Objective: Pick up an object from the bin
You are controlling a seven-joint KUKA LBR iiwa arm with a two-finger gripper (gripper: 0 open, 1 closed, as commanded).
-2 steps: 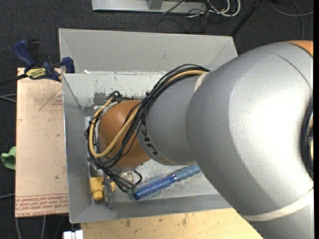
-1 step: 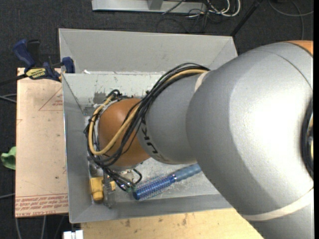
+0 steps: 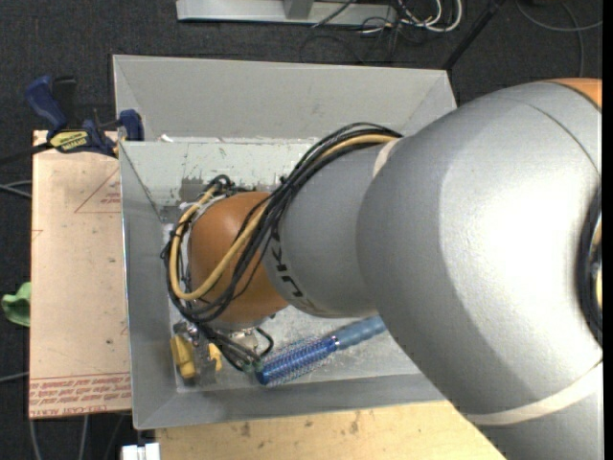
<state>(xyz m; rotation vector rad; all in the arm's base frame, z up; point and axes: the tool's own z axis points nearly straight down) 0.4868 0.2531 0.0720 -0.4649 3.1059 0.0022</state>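
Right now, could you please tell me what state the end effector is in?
End effector: open or closed cannot be told; it is low in the near-left corner of the grey metal bin, beside a blue bristled plastic brush.

Arm (image 3: 450, 257) low in bin (image 3: 287, 99), blue brush (image 3: 316, 351) alongside

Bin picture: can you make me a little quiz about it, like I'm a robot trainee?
1. True or false: the blue brush in the bin has its bristly end left of its handle.
2. The wrist cover under the cables is: A orange-brown, B green, C purple.
3. Fill in: the arm reaches in from the view's ____.
Key: 1 true; 2 A; 3 right.
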